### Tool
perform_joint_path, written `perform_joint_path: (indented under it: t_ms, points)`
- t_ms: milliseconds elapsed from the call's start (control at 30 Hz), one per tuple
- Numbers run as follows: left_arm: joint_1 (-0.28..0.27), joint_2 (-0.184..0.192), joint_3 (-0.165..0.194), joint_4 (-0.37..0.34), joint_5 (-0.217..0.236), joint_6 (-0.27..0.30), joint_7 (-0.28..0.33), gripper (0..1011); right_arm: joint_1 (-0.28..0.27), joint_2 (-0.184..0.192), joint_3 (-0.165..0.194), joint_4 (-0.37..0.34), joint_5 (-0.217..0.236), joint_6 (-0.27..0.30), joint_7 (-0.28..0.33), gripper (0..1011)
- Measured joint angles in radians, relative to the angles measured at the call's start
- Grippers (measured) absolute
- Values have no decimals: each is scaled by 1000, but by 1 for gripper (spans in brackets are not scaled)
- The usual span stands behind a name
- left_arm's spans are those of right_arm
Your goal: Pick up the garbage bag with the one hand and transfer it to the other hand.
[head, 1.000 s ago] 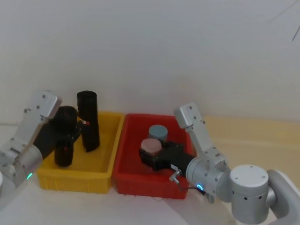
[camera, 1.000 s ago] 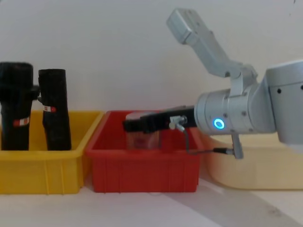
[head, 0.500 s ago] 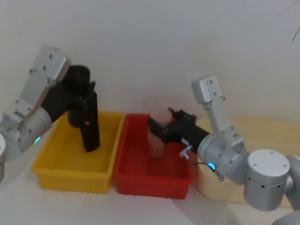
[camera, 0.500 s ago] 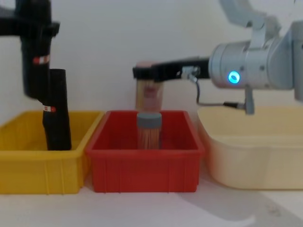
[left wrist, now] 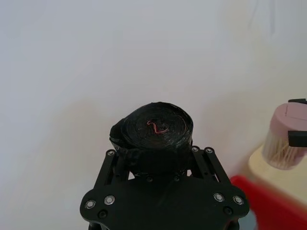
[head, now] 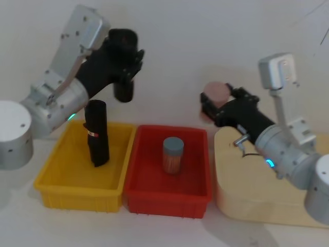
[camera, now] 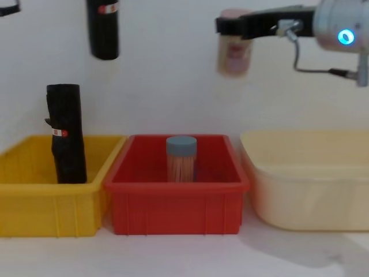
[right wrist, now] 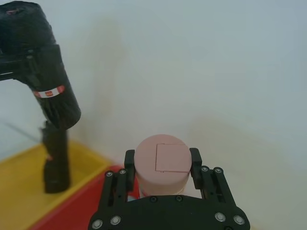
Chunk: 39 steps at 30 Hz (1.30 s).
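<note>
Well, garbage bag [camera: 104, 32] upright, axis vertical.

garbage bag [camera: 104, 34] top cut off by chest view's edge; pink-lid jar [camera: 233, 52] blurred, w/ contents unclear

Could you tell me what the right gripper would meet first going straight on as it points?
Likely only the white wall: the right gripper, shut on a pink-capped jar, points past the garbage bag held in the left gripper; depth is unclear.

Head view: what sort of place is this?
Likely a robot test bench: white wall, yellow bin, red bin and cream tub in a row, left gripper holding the garbage bag, right gripper a jar.
</note>
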Motion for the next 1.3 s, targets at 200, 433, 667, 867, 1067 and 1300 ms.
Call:
perform_joint_path:
  t_ms: [200, 433, 667, 867, 1067, 1300]
  points:
    - [-76, -53, 42, 70, -1, -42, -52, 499, -27, 27, 42, -61, -21, 3, -38, 648]
    - [-166, -133, 90, 192, -12, -101, -119, 501, -65, 61, 96, -120, -49, 17, -85, 648]
    - [-262, -234, 135, 375, -37, -169, -189, 499, -107, 97, 157, -158, -67, 40, -117, 648]
    - [-362, -343, 164, 606, -64, -247, -263, 499, -135, 123, 193, -168, -73, 63, -121, 648]
    - [-430, -415, 181, 766, -82, -303, -312, 501, -152, 138, 215, -171, -76, 75, -121, 737]
    - [-471, -459, 191, 863, -93, -338, -341, 501, -162, 148, 229, -173, -78, 84, -120, 934]
